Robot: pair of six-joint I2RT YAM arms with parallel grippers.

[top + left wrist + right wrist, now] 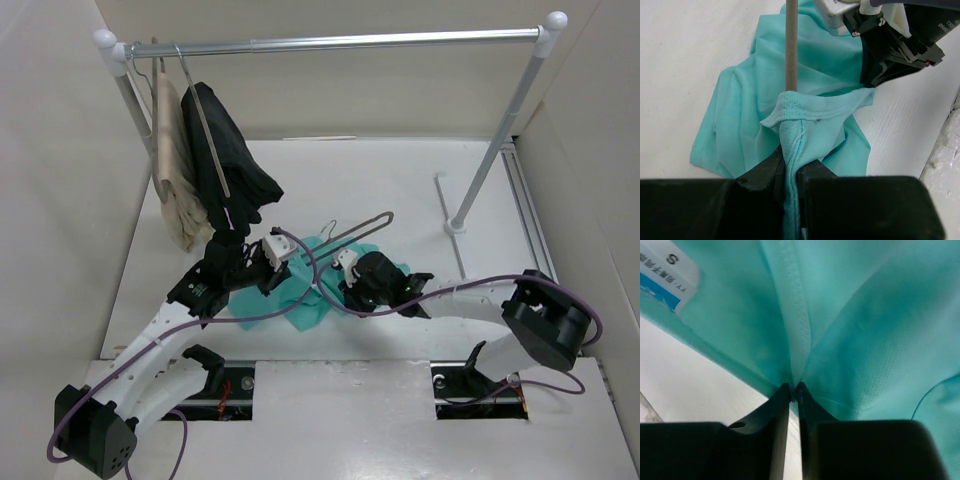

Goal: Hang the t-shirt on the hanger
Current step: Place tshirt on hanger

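Note:
The teal-green t-shirt [298,305] lies crumpled on the white table between my two arms. The grey hanger [356,232] lies slanted over it, its wire hook towards the back left. In the left wrist view one hanger arm [791,45] runs into the shirt's collar [815,102]. My left gripper [791,172] is shut on a bunched fold of the collar; it shows in the top view [281,266] at the shirt's left. My right gripper [794,388] is shut on a seam of the shirt [860,315] beside the blue-white neck label [662,275]; it shows in the top view [347,283] at the shirt's right.
A clothes rack with a silver rail [340,42] stands at the back. A beige garment [178,180] and a black garment [228,165] hang on its left end. The rack's right post [495,140] and foot [456,228] stand back right. Two slots open in the near edge [480,385].

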